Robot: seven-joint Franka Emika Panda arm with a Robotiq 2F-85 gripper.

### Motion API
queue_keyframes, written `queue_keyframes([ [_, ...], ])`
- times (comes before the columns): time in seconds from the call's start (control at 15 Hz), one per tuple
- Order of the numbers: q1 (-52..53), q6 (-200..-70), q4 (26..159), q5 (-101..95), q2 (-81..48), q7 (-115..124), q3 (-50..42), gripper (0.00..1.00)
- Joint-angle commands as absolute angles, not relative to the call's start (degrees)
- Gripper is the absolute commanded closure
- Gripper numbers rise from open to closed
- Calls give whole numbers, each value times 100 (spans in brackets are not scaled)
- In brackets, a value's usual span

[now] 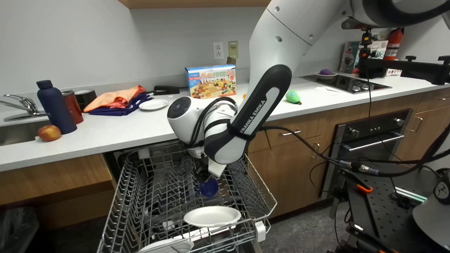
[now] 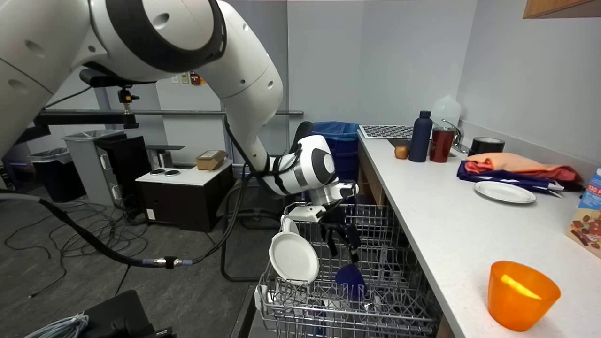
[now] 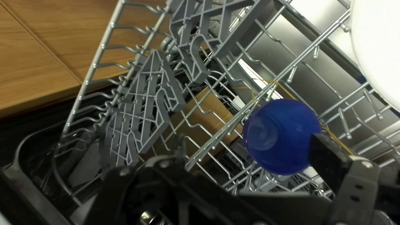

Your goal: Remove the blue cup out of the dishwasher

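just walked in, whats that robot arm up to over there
A robot arm reaches down into the pulled-out dishwasher rack, apparently to take out a small blue cup. Its gripper is open over the cup, with no grip on it yet; whether a fingertip touches it is hard to tell. The cup is in the rack, along with a white plate, so the removal isn't done.

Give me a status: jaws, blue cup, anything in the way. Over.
Jaws open above the blue cup; contact unclear. Cup sits in the dishwasher rack, not yet lifted out. White plate nearby, apart from cup; probably no block to lifting.
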State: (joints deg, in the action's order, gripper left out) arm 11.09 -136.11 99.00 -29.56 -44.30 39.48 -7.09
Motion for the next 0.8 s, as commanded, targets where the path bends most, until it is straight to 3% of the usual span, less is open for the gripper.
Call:
queue_keyframes([
  [0.0, 1313, -13677, 9208, -2841, -5108, 3916, -990, 0],
  [0.73, 1764, -13592, 8232, -2884, -6141, 4284, -1547, 0],
])
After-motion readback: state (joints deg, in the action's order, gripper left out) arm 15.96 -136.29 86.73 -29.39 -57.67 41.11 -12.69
